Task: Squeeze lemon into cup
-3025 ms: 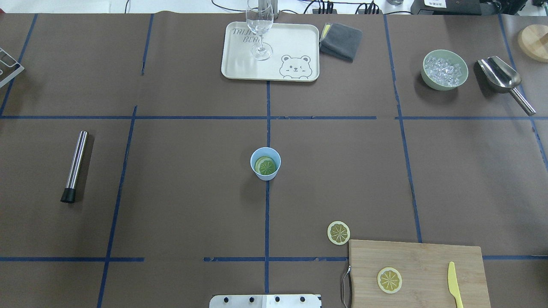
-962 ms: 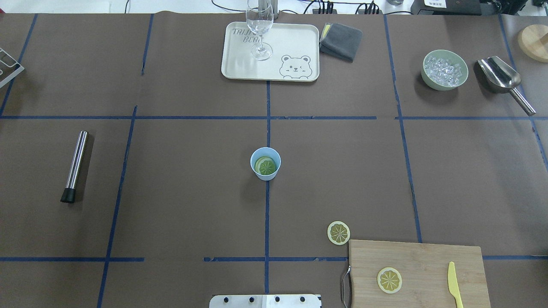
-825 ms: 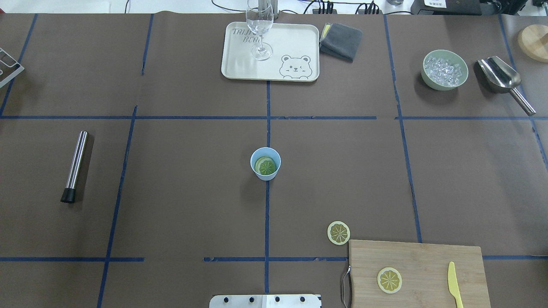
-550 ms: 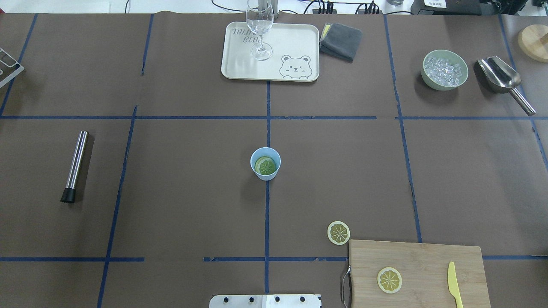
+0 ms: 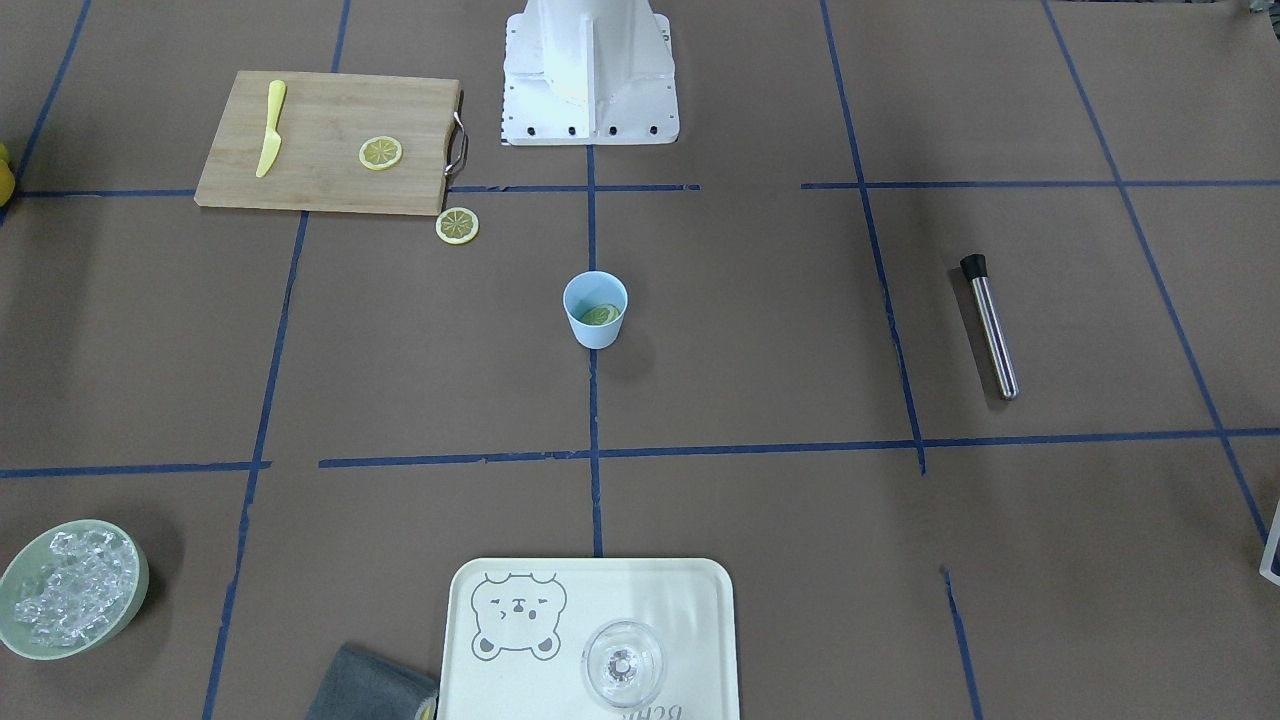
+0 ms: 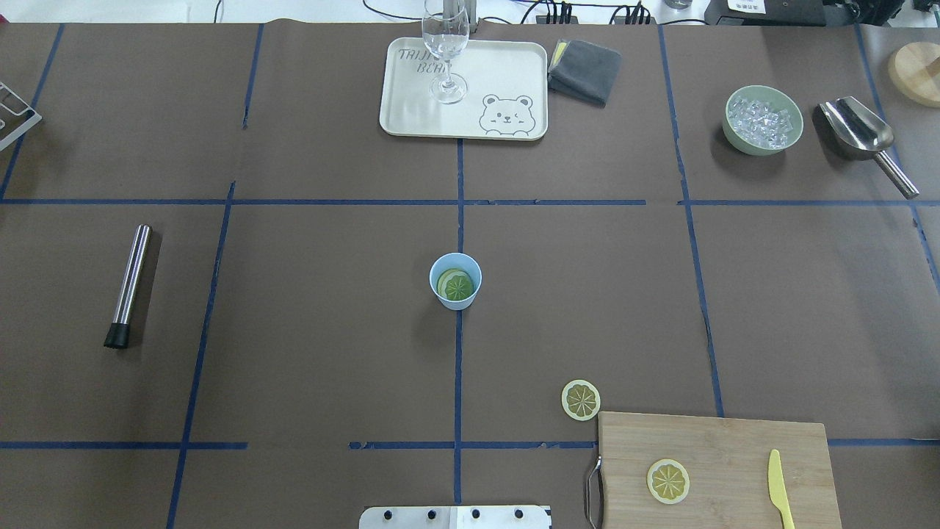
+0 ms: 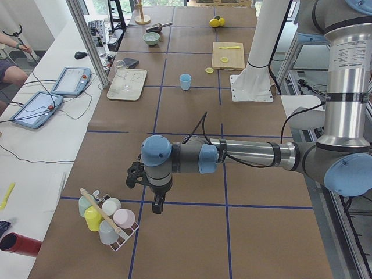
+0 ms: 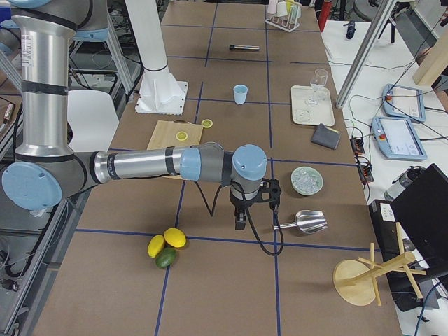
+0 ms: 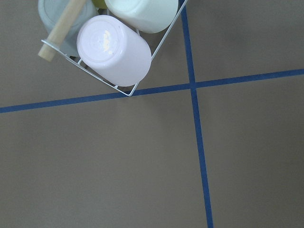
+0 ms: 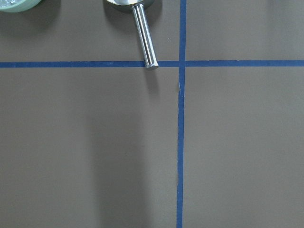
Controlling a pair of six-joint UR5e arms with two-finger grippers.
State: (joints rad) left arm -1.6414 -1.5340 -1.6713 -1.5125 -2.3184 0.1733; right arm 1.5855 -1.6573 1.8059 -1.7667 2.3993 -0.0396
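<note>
The light-blue cup (image 6: 474,275) stands upright at the table's middle, also in the front-facing view (image 5: 596,335). A greenish-yellow citrus slice (image 6: 457,286) lies inside it. One lemon slice (image 6: 581,400) lies on the table by the cutting board's corner, another (image 6: 667,480) on the board. Both arms are off to the table's ends, far from the cup. My left gripper (image 7: 157,203) hangs beside a cup rack; my right gripper (image 8: 240,220) hangs near a metal scoop. They show only in the side views; both are open.
The bamboo cutting board (image 6: 734,455) holds a yellow knife (image 6: 778,488). A tray (image 6: 507,73) carries a clear glass (image 6: 446,44). A pale-green bowl of ice (image 6: 736,143), a scoop (image 6: 859,128), a steel muddler (image 6: 131,283), whole lemons (image 8: 175,238) and the cup rack (image 7: 107,218) lie around.
</note>
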